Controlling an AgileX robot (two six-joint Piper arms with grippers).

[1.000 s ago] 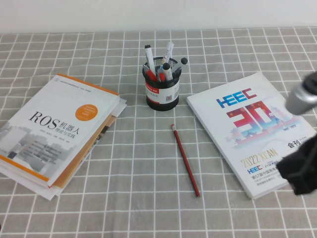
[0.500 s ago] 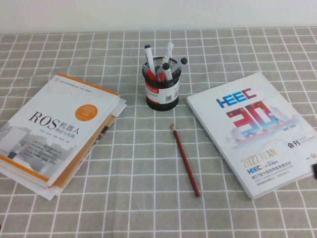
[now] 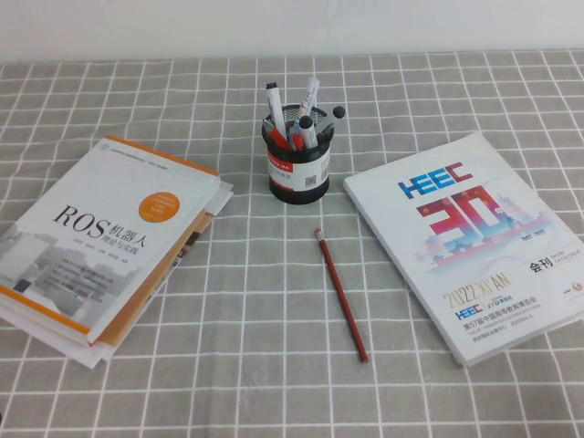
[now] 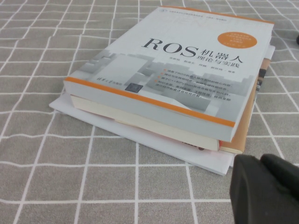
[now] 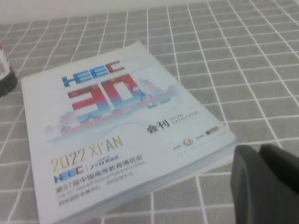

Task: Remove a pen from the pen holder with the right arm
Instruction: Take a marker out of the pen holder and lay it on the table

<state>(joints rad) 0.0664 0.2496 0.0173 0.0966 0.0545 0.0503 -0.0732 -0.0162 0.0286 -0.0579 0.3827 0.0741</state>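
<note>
1. Covering the whole table, a soft grey tablecloth (image 3: 228,383) with a white grid lies under everything around the pen holder (image 3: 297,173).
2. Left of the holder, well apart, sits a stack of glossy paperbacks (image 3: 100,237), white with orange edges; the left gripper (image 4: 260,165) hangs low near that stack's corner, its dark jaws pressed together.
3. Right of the holder lies a flat, slick white catalogue (image 3: 465,237).
4. The holder itself is a round black mesh cup with a red and white label, standing upright.
5. The right gripper (image 5: 261,161) is outside the high view; it hangs by the catalogue's corner farthest from the holder, jaws together on nothing; the holder lies across the catalogue from it, so the reach probably runs over that cover.
6. The pens (image 3: 308,96) stand in the holder, smooth plastic barrels, long axes near upright and fanning apart; a grasp from above looks likeliest.
7. A thin red pencil (image 3: 342,297) lies flat just in front of the holder, apart from it.
</note>
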